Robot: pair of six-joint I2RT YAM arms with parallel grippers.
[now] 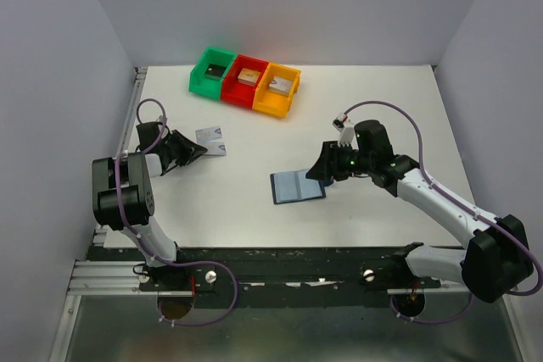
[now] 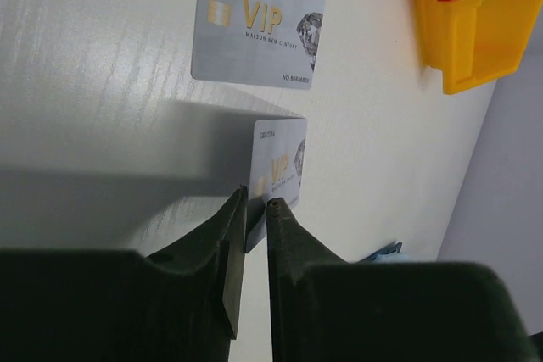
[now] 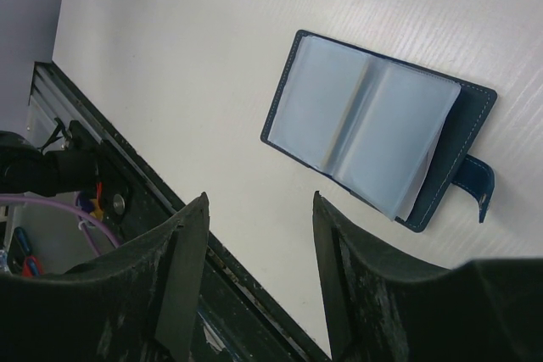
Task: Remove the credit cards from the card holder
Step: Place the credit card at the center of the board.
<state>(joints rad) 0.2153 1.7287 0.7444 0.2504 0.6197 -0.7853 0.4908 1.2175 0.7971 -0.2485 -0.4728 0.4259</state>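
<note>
Currently two silver VIP cards show outside the card holder (image 1: 297, 186), both on the left of the counter (image 1: 254, 158). One silver card (image 2: 254, 31) lies flat, face up. The second silver card (image 2: 282, 167) is held by its near edge in the left jaws, which are loosening on it. It leans at a slant, face up, just short of the flat one. Whether its far edge touches the counter, cannot tell.

Right jaws spread wide, nothing between them, sitting at the right edge of the holder in the overhead view. Holder lies open, pages up, strap tab (image 3: 475, 186) hanging off one side. The two clear sleeves on show look empty. More sleeves are stacked beneath, contents hidden.

Risks as I read them:
- The grip on the held card is thin, an edge pinch only. The card could pivot or slip out before it is placed.
- The release point is close to the flat card. If let go here, the held card may tip onto it and overlap, which would be awkward for any later pick.
- The holder is loose, with nothing pinning it. Pulling at a sleeve would likely drag the whole booklet or flip the pages shut.
- The sleeves are floppy plastic, so the right jaws may nip a sleeve instead of a card.

Bins (image 1: 246, 80) at the far edge are well apart and not a concern.
</note>
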